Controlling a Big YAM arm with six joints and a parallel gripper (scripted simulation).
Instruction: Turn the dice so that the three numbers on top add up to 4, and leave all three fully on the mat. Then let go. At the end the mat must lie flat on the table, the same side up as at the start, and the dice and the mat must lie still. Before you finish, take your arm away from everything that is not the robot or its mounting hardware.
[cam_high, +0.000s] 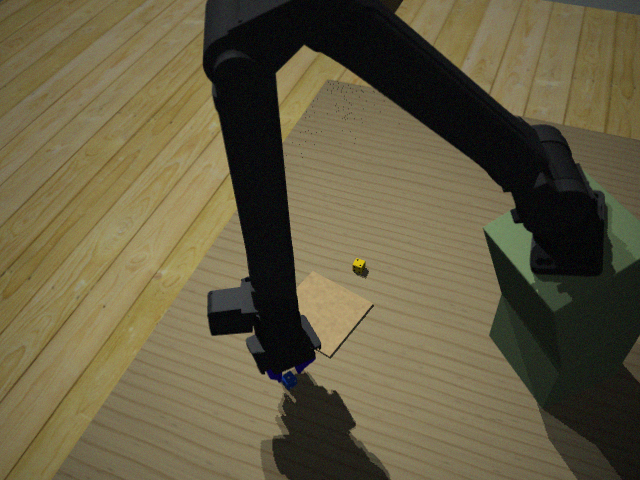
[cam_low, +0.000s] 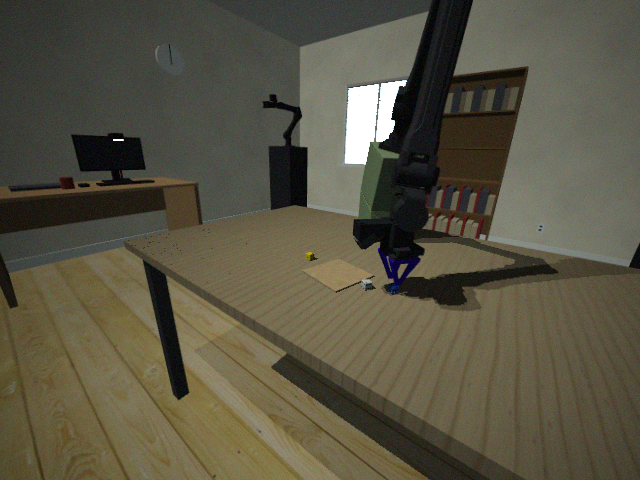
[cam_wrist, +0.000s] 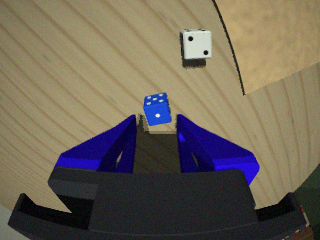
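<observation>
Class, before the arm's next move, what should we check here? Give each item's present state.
1. Blue die in line with the pincer gap: ok.
2. Pincer shut on it: not ok, the fingers stand clear of its sides.
3. Mat flat: ok.
4. Dice on the mat: not ok; blue, white die and yellow die all lie off it.
5. Top numbers add to 4: cannot tell.
</observation>
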